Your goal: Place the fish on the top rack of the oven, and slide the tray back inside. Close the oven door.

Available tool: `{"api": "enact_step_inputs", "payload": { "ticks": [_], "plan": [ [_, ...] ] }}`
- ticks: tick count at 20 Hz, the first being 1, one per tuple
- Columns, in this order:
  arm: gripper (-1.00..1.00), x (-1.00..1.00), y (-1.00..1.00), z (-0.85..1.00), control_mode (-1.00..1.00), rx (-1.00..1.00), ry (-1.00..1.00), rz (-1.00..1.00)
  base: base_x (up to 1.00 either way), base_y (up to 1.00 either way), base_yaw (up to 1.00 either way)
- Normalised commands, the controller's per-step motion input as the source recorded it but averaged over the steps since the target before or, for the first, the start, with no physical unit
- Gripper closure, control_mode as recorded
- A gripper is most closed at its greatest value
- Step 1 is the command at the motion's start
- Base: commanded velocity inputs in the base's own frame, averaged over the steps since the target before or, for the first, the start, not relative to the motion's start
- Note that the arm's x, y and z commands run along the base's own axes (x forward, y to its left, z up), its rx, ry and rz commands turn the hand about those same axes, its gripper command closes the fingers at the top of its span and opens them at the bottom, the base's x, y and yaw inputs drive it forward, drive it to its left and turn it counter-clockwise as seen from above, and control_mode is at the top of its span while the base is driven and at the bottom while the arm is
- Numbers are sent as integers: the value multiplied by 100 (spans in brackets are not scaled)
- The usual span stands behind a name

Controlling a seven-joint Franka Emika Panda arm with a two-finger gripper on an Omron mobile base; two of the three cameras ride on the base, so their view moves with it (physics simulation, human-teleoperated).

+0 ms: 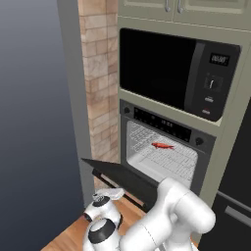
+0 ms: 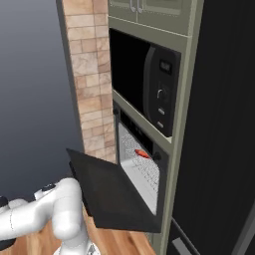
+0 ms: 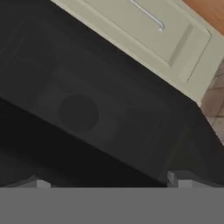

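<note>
A brick wall strip (image 1: 100, 78) stands at the left, just beside the beige cabinetry. Low at the left the oven door (image 1: 125, 179) hangs partly open, tilted out toward the robot; in the right base view the same panel (image 2: 112, 194) hangs out to the left of the cavity. Further right the oven (image 1: 164, 149) shows its pale interior, with the top rack (image 1: 169, 157) pushed inside and the fish (image 1: 163, 145) lying on it, near its far side. Above sits the black microwave (image 1: 171, 68). In the hand view the claw (image 3: 109, 183) stands released, its tips wide apart, close against the dark underside of the door, with a beige drawer front (image 3: 144, 26) beyond.
</note>
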Motion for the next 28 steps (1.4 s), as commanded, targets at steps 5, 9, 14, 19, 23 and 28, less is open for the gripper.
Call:
{"api": "enact_step_inputs", "payload": {
  "ticks": [5,9,14,19,23,28],
  "plan": [
    [-100,62,-100,0,-100,-28,-17,-20,0,0,0],
    [-100,82,-100,0,-100,-27,-16,-17,0,0,0],
    [-100,96,-100,0,-100,-26,-15,-14,0,0,0],
    [-100,100,-100,0,-100,-25,-14,-13,0,0,0],
    [-100,100,-100,0,-100,-12,-8,-16,0,0,0],
    [-100,100,-100,-15,-100,0,-1,-20,0,0,0]
  ]
}}
